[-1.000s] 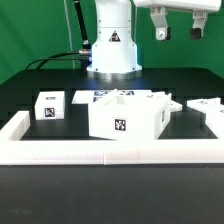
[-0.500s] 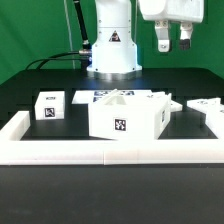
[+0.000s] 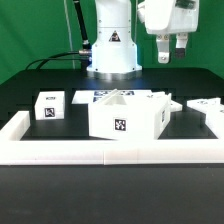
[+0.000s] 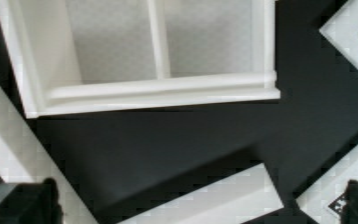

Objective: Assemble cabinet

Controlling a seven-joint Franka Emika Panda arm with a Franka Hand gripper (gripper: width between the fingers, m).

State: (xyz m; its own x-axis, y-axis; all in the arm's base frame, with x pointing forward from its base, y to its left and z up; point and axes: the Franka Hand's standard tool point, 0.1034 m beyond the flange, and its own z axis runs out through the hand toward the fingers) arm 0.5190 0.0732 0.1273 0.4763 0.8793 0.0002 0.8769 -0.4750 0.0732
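Fingers of your gripper [image 3: 172, 52] stand apart with nothing between them, high above the table toward the exterior view's right. You can see the large cabinet box [image 3: 125, 116] resting open-topped on the black table [image 3: 25, 100], just behind the low white rim wall [image 3: 110, 153]. The wrist view shows its inner divider [image 4: 158, 40]. In the exterior view, a small tagged cube [image 3: 48, 105] sits to its left and a white piece [image 3: 205, 106] to its right.

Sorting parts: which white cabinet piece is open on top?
The large middle box, divider inside; the small cube and the piece at the exterior view's right look closed.
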